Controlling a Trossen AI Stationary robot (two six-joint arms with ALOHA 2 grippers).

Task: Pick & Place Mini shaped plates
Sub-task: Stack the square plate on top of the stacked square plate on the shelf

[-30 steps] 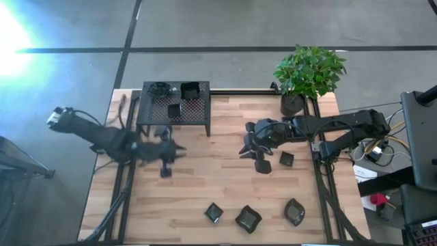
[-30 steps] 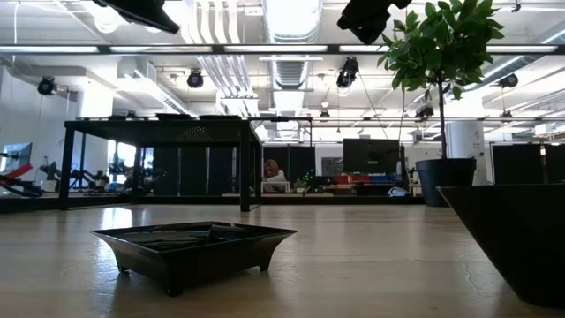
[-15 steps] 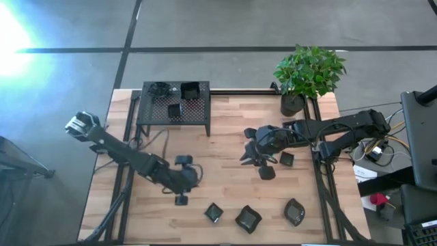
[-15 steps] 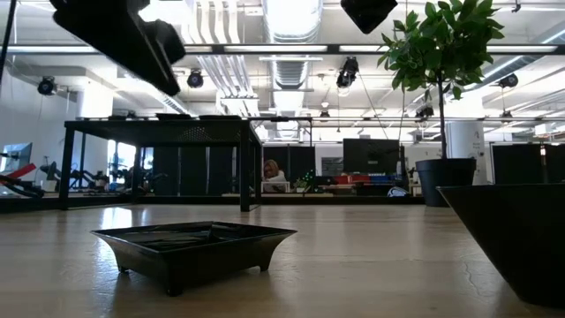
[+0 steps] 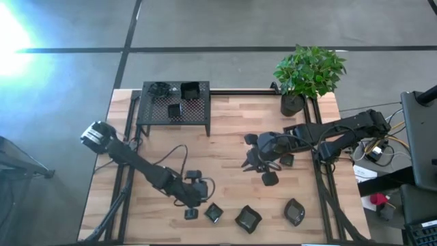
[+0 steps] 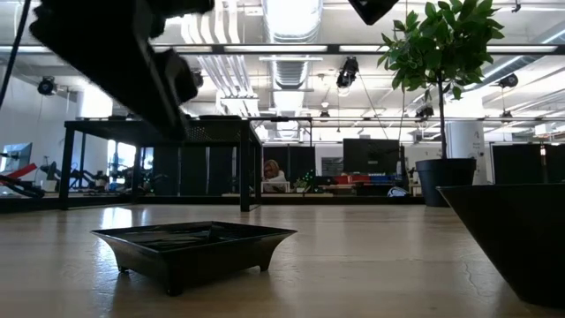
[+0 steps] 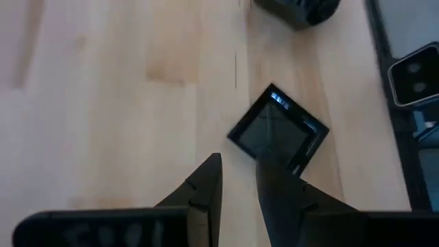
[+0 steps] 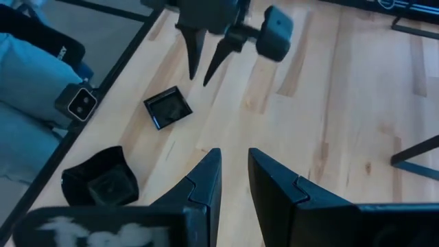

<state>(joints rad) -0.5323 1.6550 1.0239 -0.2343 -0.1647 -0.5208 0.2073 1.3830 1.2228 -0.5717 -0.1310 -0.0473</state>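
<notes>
Nearest the desk's (image 5: 225, 171) front edge lie three plates: a square plate (image 5: 214, 212), a wavy plate (image 5: 248, 219) beside it, and a rounded plate (image 5: 294, 212) farther right. They sit loose and well apart, probably so each can be taken singly.

Just left of the square plate hangs the left claw (image 5: 192, 212), its arm stretched low and diagonally from the desk's left side, wrist bent down. Its own camera shows the fingers (image 7: 206, 189) a narrow gap apart with nothing between them, tips close over the near corner of the square plate (image 7: 278, 132). I judge this the approach for a pick; the slim gap would suit pinching the plate's rim.

Mid-desk, the right claw (image 5: 254, 161) reaches in from the right, elbow folded near the desk's edge. Its fingers (image 8: 206, 180) are also slightly parted and empty. One more small plate lies by it, beside the forearm.

Farthest back stands the perforated stand (image 5: 174, 109), carrying a small plate (image 5: 175, 109) and a larger square one (image 5: 190, 89), likely the drop place. A potted plant (image 5: 307, 72) occupies the back right corner.
</notes>
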